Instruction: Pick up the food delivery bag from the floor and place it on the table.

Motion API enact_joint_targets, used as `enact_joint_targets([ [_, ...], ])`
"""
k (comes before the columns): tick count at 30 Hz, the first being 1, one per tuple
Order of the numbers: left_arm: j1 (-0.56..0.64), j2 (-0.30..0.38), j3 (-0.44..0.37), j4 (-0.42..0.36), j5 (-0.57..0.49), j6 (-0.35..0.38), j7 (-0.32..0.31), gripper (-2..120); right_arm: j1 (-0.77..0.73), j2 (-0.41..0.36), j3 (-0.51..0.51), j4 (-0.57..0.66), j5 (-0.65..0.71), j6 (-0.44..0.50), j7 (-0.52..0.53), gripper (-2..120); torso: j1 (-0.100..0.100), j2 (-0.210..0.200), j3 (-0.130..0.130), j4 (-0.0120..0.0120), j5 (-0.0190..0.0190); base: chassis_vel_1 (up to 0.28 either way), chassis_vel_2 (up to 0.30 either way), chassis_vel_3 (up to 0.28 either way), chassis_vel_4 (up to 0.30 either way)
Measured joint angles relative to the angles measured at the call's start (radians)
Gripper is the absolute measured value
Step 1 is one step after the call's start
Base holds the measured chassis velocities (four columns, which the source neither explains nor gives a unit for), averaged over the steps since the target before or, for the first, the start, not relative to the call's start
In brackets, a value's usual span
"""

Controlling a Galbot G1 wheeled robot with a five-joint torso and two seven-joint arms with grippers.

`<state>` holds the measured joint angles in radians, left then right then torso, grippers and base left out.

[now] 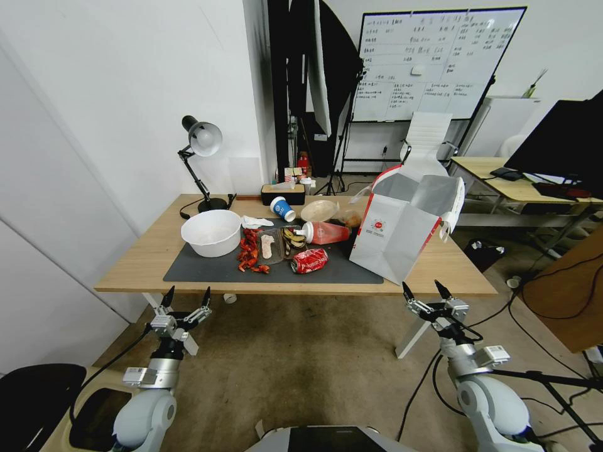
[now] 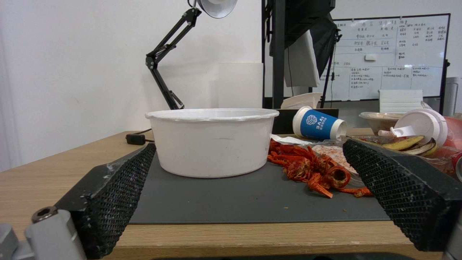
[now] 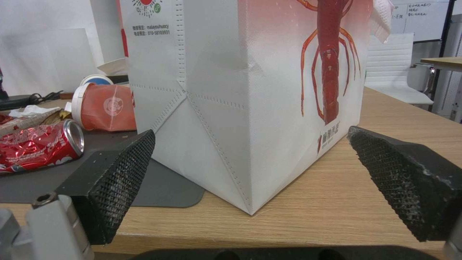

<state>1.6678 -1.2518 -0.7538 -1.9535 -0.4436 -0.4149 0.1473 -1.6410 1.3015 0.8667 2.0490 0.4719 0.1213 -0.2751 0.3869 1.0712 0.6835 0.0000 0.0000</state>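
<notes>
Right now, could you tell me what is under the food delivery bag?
The food delivery bag stands on the table, its left corner overlapping the dark grey mat. Anything beneath its base is covered. Its silver lining shows; the contents do not.

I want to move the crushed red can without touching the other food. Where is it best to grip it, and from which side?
Grip the crushed red can across its middle, coming from above: it lies on its side on the dark mat, with the pink lidded cup close behind it. The front edge side looks free.
</notes>
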Motion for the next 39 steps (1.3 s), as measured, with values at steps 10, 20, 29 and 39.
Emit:
enact_joint_targets([
  [10, 0.000, 0.000, 0.000, 0.000, 0.000, 0.001, 0.000, 100, 0.000, 0.000, 0.000, 0.001, 0.000, 0.000, 0.000, 100, 0.000, 0.000, 0.000, 0.0000, 0.0000, 0.000, 0.000, 0.000, 0.000],
  [20, 0.000, 0.000, 0.000, 0.000, 0.000, 0.001, 0.001, 100, 0.000, 0.000, 0.000, 0.001, 0.001, 0.000, 0.000, 100, 0.000, 0.000, 0.000, 0.0000, 0.0000, 0.000, 0.000, 0.000, 0.000],
  [29, 0.000, 0.000, 0.000, 0.000, -0.001, 0.001, 0.001, 100, 0.000, 0.000, 0.000, 0.002, 0.001, -0.001, 0.000, 100, 0.000, 0.000, 0.000, 0.0000, 0.0000, 0.000, 0.000, 0.000, 0.000],
  [39, 0.000, 0.000, 0.000, 0.000, -0.001, 0.001, 0.001, 100, 0.000, 0.000, 0.000, 0.002, 0.001, -0.001, 0.000, 100, 0.000, 0.000, 0.000, 0.0000, 0.0000, 0.000, 0.000, 0.000, 0.000],
])
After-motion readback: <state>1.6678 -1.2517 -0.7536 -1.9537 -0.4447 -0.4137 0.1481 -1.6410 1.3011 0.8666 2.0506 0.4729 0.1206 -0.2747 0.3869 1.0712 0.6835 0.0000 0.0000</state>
